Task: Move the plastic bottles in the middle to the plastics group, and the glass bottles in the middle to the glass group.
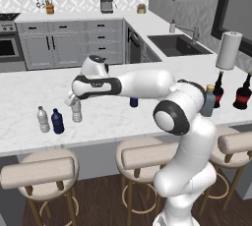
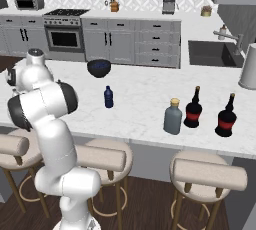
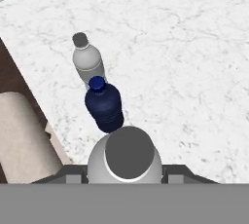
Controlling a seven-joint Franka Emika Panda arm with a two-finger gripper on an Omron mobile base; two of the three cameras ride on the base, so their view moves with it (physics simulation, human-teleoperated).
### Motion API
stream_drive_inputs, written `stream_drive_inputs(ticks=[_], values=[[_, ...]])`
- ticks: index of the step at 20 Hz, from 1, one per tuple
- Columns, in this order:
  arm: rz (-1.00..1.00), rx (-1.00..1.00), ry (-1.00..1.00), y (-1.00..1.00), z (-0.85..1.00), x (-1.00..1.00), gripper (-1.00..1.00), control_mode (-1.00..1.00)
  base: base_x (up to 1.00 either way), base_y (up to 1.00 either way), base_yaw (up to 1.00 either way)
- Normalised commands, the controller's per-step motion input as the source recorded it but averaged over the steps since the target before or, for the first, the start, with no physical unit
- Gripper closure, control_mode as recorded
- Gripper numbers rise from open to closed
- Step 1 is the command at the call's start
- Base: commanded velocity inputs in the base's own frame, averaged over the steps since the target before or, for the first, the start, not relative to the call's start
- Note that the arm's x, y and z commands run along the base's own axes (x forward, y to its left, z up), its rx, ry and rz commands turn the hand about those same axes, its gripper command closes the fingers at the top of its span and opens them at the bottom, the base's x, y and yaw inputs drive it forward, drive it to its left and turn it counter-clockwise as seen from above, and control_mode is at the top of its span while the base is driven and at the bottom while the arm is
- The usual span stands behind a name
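Nearest you, the pincer is pinching a clear-whitish bottle just below its cap; in the hand view that bottle sits between the finger tips, seen from above. Judge it light, thin-walled and a bit slick: a squeeze on the body would dent it, so the stiffer shoulder under the cap looks like the right hold, and you should keep it upright.

Just beside it stands the plastics group, a dark blue bottle and a clear one, near the front edge of the worktop. Whether the held bottle's base touches the worktop I cannot tell.

Farther along, the small dark blue bottle in the middle stands alone, still to be moved. It should handle the same.

Beyond it, the grey-blue glass bottle stands just beside the two dark red-labelled bottles. Expect it to be heavy, rigid, smooth and breakable; grip the broad body, not the short neck.
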Motion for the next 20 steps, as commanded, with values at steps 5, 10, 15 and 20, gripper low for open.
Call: stream_drive_inputs(ticks=[5, 10, 15, 20], values=[[0.02, 0.00, 0.00, 0.16, -0.12, 0.03, 1.00, -1.00, 0.00, 0.00, 0.00], [0.04, 0.00, 0.00, 0.03, -0.51, 0.09, 1.00, -1.00, 0.00, 0.00, 0.00], [0.02, 0.00, 0.00, 0.00, -0.37, 0.04, 1.00, -1.00, 0.00, 0.00, 0.00], [0.02, 0.00, -0.04, 0.00, -0.19, 0.03, 1.00, -1.00, 0.00, 0.00, 0.00]])
